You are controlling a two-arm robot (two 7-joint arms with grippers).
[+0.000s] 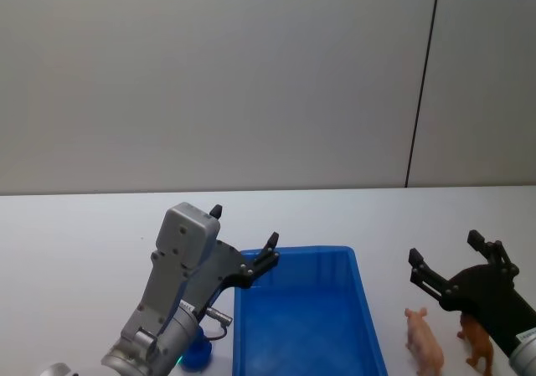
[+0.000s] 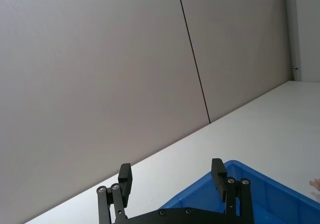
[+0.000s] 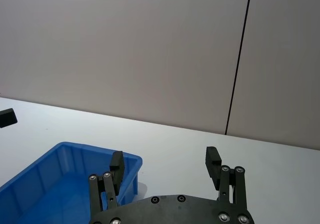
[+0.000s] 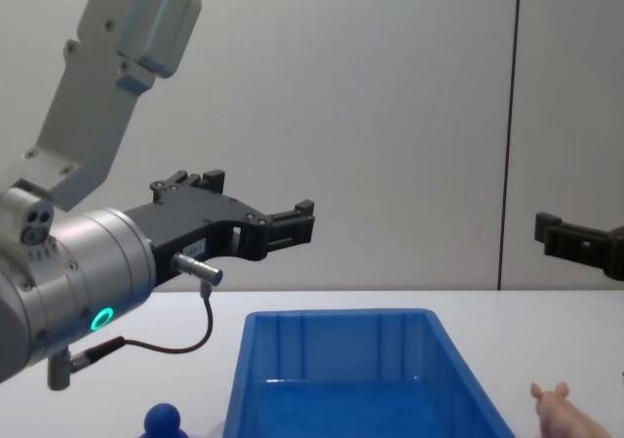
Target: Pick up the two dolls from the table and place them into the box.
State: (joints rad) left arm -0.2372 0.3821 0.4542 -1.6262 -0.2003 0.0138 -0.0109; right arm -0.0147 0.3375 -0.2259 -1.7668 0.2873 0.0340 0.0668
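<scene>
No doll is picked yet: the pink doll and the brown doll are found just right of the box, near the spread right gripper, which should be lowered onto 1, while the spread left gripper is held at the box's far left corner.

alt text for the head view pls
A blue box sits on a white table, with a pink doll and a brown doll standing beside its right wall. The right gripper hangs open above the dolls; the left gripper, also open, is raised by the box's far left corner.
</scene>
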